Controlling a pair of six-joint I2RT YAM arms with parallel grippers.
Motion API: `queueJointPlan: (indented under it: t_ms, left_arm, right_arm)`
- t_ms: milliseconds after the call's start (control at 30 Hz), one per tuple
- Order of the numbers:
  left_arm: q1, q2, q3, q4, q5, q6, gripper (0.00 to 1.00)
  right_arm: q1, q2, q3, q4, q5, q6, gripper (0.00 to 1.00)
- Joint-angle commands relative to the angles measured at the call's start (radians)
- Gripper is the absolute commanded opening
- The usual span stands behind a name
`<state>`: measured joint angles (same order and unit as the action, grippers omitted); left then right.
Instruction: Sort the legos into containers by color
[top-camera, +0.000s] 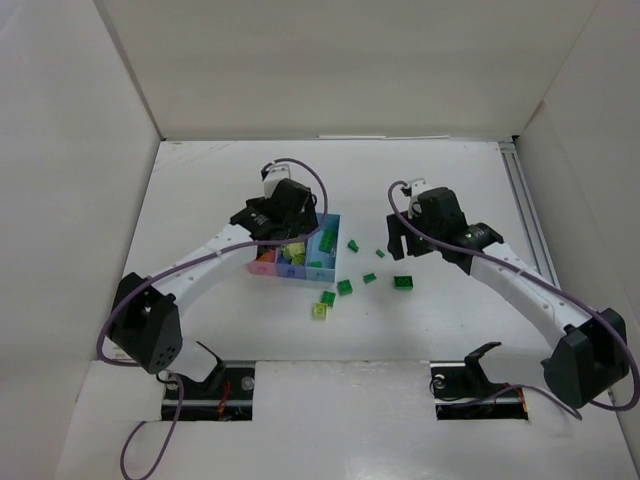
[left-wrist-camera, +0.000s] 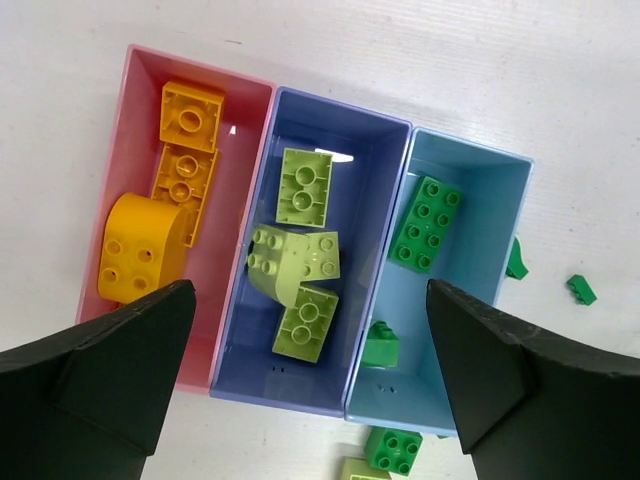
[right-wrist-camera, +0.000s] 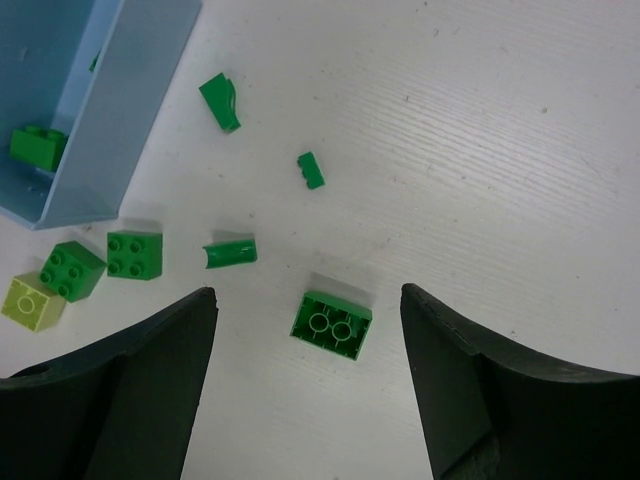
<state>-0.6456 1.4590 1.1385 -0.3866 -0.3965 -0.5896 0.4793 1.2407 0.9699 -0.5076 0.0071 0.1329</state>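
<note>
Right wrist — green brick (right-wrist-camera: 331, 324) between spread fingers (right-wrist-camera: 130, 395)

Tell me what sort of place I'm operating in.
Most likely a lab robot test cell: plain white panel walls box in a white tabletop holding small green plastic toy bricks and three joined plastic bins, pink, purple-blue and light blue.

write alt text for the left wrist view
Three joined bins from above: the pink bin holds orange bricks, the purple bin lime bricks, the blue bin green bricks. The left gripper hangs open and empty over them. A few loose green pieces lie on the table by the blue bin.
</note>
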Motion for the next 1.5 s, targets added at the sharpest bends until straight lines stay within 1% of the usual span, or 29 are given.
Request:
queueJointPlan:
  t_ms: [0,33,67,167,200,333,400,433,467,567,667,833,933,1000,1133,1200,1300,1333,1467]
  left_arm:
    - [0.008,-0.103,0.029,-0.014,-0.008,-0.003,1.0]
    - [0.008,-0.12,0.029,-0.014,0.001,-0.012,1.0]
    - [0.008,-0.138,0.018,-0.027,0.001,-0.012,1.0]
    - [0.008,-0.236,-0.017,-0.055,-0.01,-0.038,1.0]
    - [0.008,-0.262,-0.028,-0.064,-0.01,-0.038,1.0]
    - [0.008,-0.429,-0.086,-0.141,-0.019,-0.111,1.0]
    - [0.008,-0.483,-0.135,-0.162,-0.019,-0.142,1.0]
    - [0.008,-0.506,-0.15,-0.163,-0.019,-0.142,1.0]
    - [0.008,-0.547,-0.179,-0.172,-0.009,-0.153,1.0]
    - [0.008,-0.606,-0.204,-0.186,-0.008,-0.183,1.0]
    - [0.008,-0.626,-0.227,-0.195,0.002,-0.184,1.0]
    - [0.008,-0.637,-0.227,-0.222,0.013,-0.193,1.0]
    - [0.008,-0.637,-0.227,-0.222,0.013,-0.193,1.0]
    - [0.008,-0.637,-0.227,-0.222,0.013,-0.193,1.0]
    - [0.008,-0.647,-0.227,-0.233,0.013,-0.193,1.0]
    - [0.008,-0.66,-0.217,-0.254,0.013,-0.193,1.0]
    - [0.008,-0.698,-0.217,-0.291,-0.01,-0.222,1.0]
    - [0.008,-0.709,-0.217,-0.291,-0.01,-0.234,1.0]
    - [0.008,-0.747,-0.226,-0.302,-0.01,-0.234,1.0]
  right_arm:
    - [0.031,-0.061,-0.002,0.04,-0.009,-0.032,0.79]
    - [0.05,-0.061,-0.002,0.04,0.01,-0.045,0.79]
    - [0.102,-0.07,-0.002,0.04,0.039,-0.046,0.81]
    - [0.188,-0.07,-0.002,0.04,0.095,-0.065,0.81]
    - [0.24,-0.06,-0.002,0.04,0.096,-0.065,0.81]
    - [0.369,-0.037,-0.029,0.05,0.105,-0.065,0.81]
    - [0.421,-0.037,-0.048,0.064,0.114,-0.065,0.81]
    - [0.47,-0.026,-0.071,0.064,0.114,-0.065,0.81]
    - [0.491,-0.026,-0.083,0.078,0.114,-0.043,0.81]
    - [0.565,-0.026,-0.146,0.132,0.105,-0.033,0.81]
    - [0.596,0.002,-0.186,0.193,0.08,-0.019,0.81]
    - [0.644,0.092,-0.177,0.257,0.117,-0.006,0.81]
    - [0.682,0.143,-0.177,0.346,0.074,-0.035,0.8]
    - [0.714,0.175,-0.152,0.402,0.083,-0.062,0.8]
    - [0.723,0.278,-0.102,0.426,0.102,-0.098,0.78]
    - [0.723,0.327,-0.079,0.426,0.122,-0.05,0.77]
    - [0.733,0.353,-0.069,0.426,0.165,0.037,0.77]
    - [0.749,0.353,-0.057,0.426,0.212,0.054,0.77]
    - [0.763,0.375,-0.048,0.417,0.276,0.145,0.77]
